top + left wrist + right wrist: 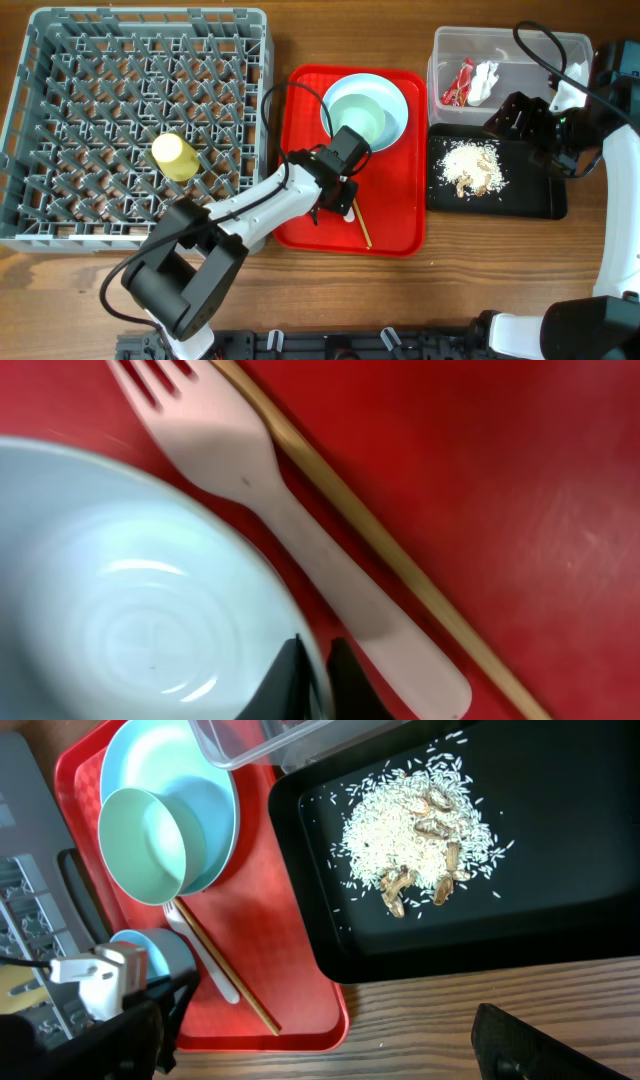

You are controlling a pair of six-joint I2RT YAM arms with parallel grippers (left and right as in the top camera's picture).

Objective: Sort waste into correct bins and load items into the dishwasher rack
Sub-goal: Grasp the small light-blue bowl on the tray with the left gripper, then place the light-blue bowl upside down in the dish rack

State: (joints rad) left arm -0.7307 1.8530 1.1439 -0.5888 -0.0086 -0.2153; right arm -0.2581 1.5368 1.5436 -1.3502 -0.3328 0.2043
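- The rack (100,80) is set at the left end of the surface (450,290), and it is the largest thing there.
- A yellow cup (173,157) is seen lying on its side among the pegs of the rack, near the middle.
- The left claw (315,678) is clamped on the rim of a pale blue bowl (130,590), one finger inside the rim and one outside. The bowl is held over the lower left part of the red tray (400,200). Whether it rests on the tray cannot be told.
- A white fork (300,530) is laid flat on the red tray just beside that bowl.
- A wooden stick (380,550) is laid along the far side of the fork, close against it.
- A round plate (200,780) is placed at the back of the red tray, and a green bowl (150,840) is stood upright on it.
- Rice scraps (472,165) are heaped in the left half of the black tray (540,200).
- A red wrapper (460,82) and a white tissue (486,76) are held in the clear tub (560,50), side by side. The tub is set just behind the black tray.
- The right claw (515,122) is held over the back edge of the black tray. Its fingers are apart.
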